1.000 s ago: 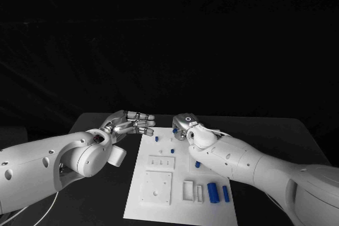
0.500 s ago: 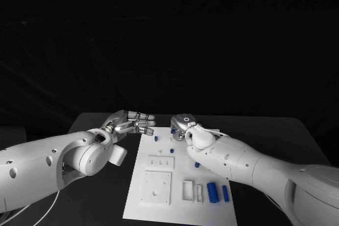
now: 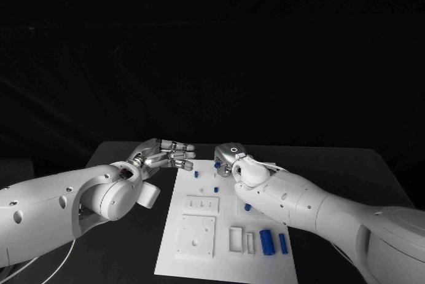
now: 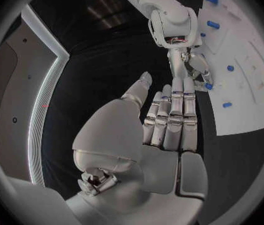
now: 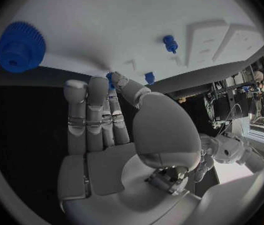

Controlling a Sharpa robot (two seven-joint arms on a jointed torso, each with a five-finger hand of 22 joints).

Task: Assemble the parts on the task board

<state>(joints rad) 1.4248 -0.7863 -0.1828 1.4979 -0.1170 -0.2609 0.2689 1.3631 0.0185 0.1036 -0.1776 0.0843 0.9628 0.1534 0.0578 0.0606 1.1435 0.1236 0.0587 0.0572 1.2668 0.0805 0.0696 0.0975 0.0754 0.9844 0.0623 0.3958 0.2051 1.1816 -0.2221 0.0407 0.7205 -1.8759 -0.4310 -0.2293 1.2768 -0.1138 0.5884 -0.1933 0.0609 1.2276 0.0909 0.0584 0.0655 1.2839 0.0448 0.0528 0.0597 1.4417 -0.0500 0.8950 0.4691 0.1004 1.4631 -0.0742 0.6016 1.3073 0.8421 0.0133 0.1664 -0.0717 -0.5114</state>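
White task board [image 3: 199, 247] lies mid-table on the black table [image 3: 354, 167], and I see both hands at its far end. Left hand [image 3: 164, 155] hovers just off the board's far left corner, fingers straight and side by side, grasping nothing. Right hand [image 3: 232, 160] is over the far edge; a small blue part [image 5: 111, 78] sits between thumb and fingertip, held. Blue gear [image 5: 21, 46] rests near the board's edge. Blue cylinders [image 3: 266, 241] lie at the near right.
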